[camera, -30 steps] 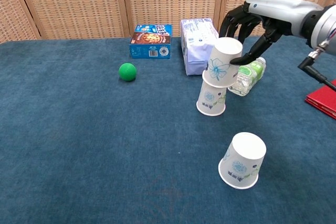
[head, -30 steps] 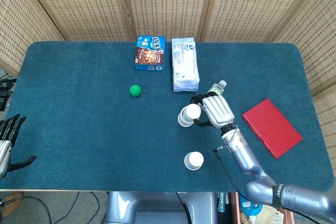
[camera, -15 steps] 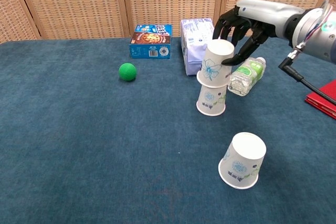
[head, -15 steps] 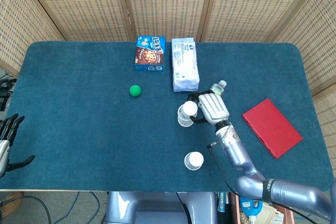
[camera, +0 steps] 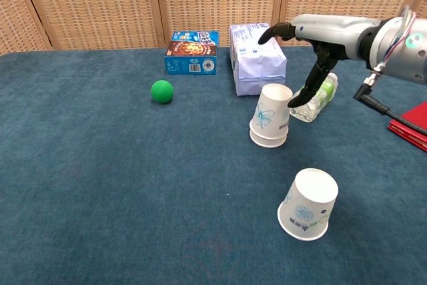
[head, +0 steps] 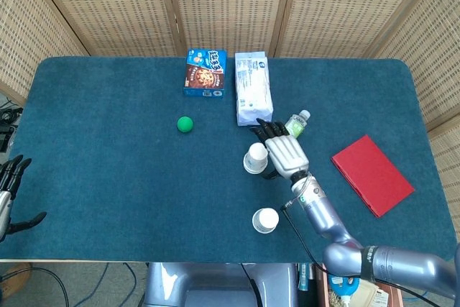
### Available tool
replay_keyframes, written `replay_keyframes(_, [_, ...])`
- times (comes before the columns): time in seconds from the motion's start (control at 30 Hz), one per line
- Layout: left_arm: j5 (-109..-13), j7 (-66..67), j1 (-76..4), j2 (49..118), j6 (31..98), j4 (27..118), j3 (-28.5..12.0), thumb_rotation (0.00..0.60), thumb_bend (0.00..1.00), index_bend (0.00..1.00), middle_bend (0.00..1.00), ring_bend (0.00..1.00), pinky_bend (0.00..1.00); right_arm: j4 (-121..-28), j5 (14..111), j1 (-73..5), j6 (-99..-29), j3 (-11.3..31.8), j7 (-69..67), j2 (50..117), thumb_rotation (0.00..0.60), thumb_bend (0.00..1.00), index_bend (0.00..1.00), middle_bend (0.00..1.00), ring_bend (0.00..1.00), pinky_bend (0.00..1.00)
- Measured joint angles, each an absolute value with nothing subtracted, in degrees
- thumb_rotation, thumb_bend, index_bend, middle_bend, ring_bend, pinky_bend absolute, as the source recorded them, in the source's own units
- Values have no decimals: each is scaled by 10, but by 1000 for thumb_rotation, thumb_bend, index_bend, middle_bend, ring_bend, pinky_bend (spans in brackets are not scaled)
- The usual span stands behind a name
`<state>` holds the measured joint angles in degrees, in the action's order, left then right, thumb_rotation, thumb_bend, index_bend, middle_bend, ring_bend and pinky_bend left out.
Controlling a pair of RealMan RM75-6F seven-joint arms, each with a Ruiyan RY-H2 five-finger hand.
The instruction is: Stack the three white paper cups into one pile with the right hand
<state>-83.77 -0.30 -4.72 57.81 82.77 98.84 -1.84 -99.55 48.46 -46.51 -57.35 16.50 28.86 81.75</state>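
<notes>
Two white paper cups (camera: 270, 117) with a blue flower print stand upside down, one nested over the other, mid-table; the head view shows this stack (head: 255, 157) too. The third cup (camera: 307, 203) stands alone, upside down, nearer the front edge (head: 265, 219). My right hand (camera: 315, 33) hovers just above and right of the stack, fingers spread, holding nothing; its thumb points down beside the top cup. From above, that hand (head: 284, 150) lies right of the stack. My left hand (head: 8, 193) rests off the table's left front corner, empty.
A clear water bottle (camera: 315, 98) lies right behind the stack, under my right hand. A white packet (camera: 257, 58) and a cookie box (camera: 192, 51) stand further back. A green ball (camera: 161, 91) sits to the left, a red book (head: 371, 174) to the right.
The upper cup has dropped fully down over the lower one. My right hand has let go of it and spread its fingers, staying just above the stack.
</notes>
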Motion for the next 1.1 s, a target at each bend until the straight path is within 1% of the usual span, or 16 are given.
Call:
replay_keyframes(0.07, [-838, -3, -47, 578, 828, 989, -18, 600, 180, 0, 0, 0, 0, -1010, 498, -462, -581, 161, 289, 809, 600, 0, 130, 9, 0, 0])
replay_keyframes(0.2, [-841, -3, -46, 579, 829, 988, -17, 600, 179, 0, 0, 0, 0, -1044, 544, -449, -584, 142, 278, 785, 600, 0, 130, 69, 0, 0])
replay_keyframes(0.3, [-843, 1, -46, 580, 831, 989, -16, 600, 179, 0, 0, 0, 0, -1069, 608, -433, -575, 111, 252, 760, 600, 0, 130, 106, 0, 0])
replay_keyframes(0.43, [-845, 9, -46, 582, 831, 990, -14, 600, 179, 0, 0, 0, 0, -1081, 722, -410, -561, 60, 194, 734, 600, 0, 129, 131, 11, 13])
replay_keyframes(0.57, [-846, 16, -45, 585, 832, 992, -13, 600, 179, 0, 0, 0, 0, -1071, 803, -390, -549, 11, 141, 730, 600, 0, 130, 140, 25, 21])
replay_keyframes(0.63, [-845, 17, -45, 586, 832, 991, -13, 600, 179, 0, 0, 0, 0, -1058, 817, -384, -542, -2, 132, 738, 600, 0, 130, 144, 33, 22])
replay_keyframes(0.7, [-844, 17, -45, 586, 831, 991, -14, 600, 180, 0, 0, 0, 0, -1051, 819, -382, -535, -6, 134, 746, 600, 0, 134, 151, 45, 33])
replay_keyframes(0.77, [-843, 16, -45, 587, 831, 989, -14, 600, 179, 0, 0, 0, 0, -1047, 818, -382, -528, -9, 139, 753, 600, 0, 142, 164, 59, 60])
replay_keyframes(0.87, [-842, 15, -46, 587, 830, 987, -14, 600, 179, 0, 0, 0, 0, -1040, 816, -383, -524, -9, 144, 763, 600, 0, 161, 189, 88, 126])
replay_keyframes(0.97, [-839, 13, -47, 586, 829, 988, -16, 600, 179, 0, 0, 0, 0, -1024, 811, -384, -523, -8, 157, 775, 600, 25, 204, 247, 160, 230])
replay_keyframes(1.03, [-838, 12, -47, 585, 828, 989, -17, 600, 180, 0, 0, 0, 0, -1015, 805, -383, -523, -7, 165, 782, 600, 77, 251, 338, 270, 286])
replay_keyframes(1.1, [-838, 11, -47, 585, 828, 989, -17, 600, 179, 0, 0, 0, 0, -1011, 802, -382, -523, -6, 168, 785, 600, 135, 297, 417, 357, 308])
